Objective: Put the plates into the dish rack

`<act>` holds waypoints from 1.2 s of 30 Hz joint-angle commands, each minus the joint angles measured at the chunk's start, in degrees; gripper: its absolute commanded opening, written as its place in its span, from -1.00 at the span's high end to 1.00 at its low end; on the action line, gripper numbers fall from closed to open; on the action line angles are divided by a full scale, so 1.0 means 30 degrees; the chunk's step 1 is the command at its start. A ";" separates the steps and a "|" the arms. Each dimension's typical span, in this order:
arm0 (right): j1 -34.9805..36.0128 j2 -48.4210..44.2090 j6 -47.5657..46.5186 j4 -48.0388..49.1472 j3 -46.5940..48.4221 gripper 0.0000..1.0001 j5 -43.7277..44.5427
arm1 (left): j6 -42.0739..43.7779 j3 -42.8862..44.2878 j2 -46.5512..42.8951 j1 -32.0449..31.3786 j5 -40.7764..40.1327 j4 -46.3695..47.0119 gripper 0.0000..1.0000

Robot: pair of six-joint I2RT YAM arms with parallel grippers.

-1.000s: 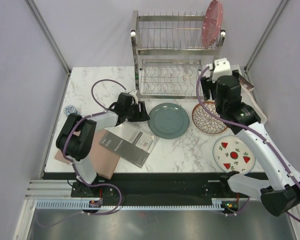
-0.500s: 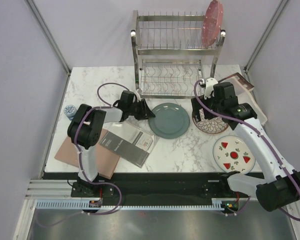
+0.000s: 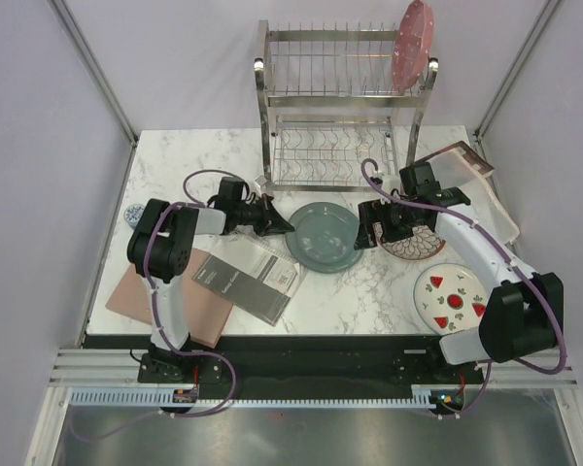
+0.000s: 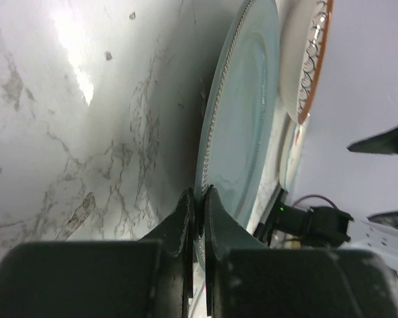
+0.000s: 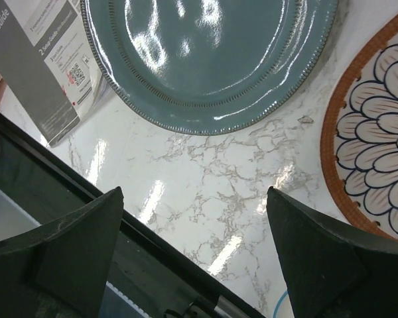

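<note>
The left gripper has just clenched onto the left rim of the plain grey-green round plate, which lies mid-table, near the shiny two-tier steel wire dish rack. A lift is judged possible now. The left arm is stretched low, forearm almost level with the table. The right gripper has been swung left, spread wide and empty, beside that plate.
</note>
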 commanded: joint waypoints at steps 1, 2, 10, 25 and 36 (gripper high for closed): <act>-0.0439 0.0870 -0.0134 0.0320 0.0980 -0.92 -0.2209 | -0.0499 0.0329 0.0692 0.0676 0.4666 0.0284 0.95; -0.0614 0.1016 -0.0134 0.0465 0.1040 -0.92 -0.2355 | -0.0676 0.0388 0.0750 0.0793 0.5258 0.0314 0.95; -0.1582 0.1838 0.0772 0.1520 0.0165 -0.93 -0.5021 | -0.0853 0.0417 -0.0769 0.0970 0.9008 0.0695 0.95; -0.3721 0.3712 0.1214 0.2225 -0.0366 -0.92 -0.7337 | -0.1000 0.0096 -0.3086 0.1058 1.3786 0.0079 0.95; -0.3722 0.5263 0.2618 0.3688 -0.0600 -0.90 -1.0882 | -0.1146 0.0651 -0.3234 0.1029 1.4141 0.0021 0.95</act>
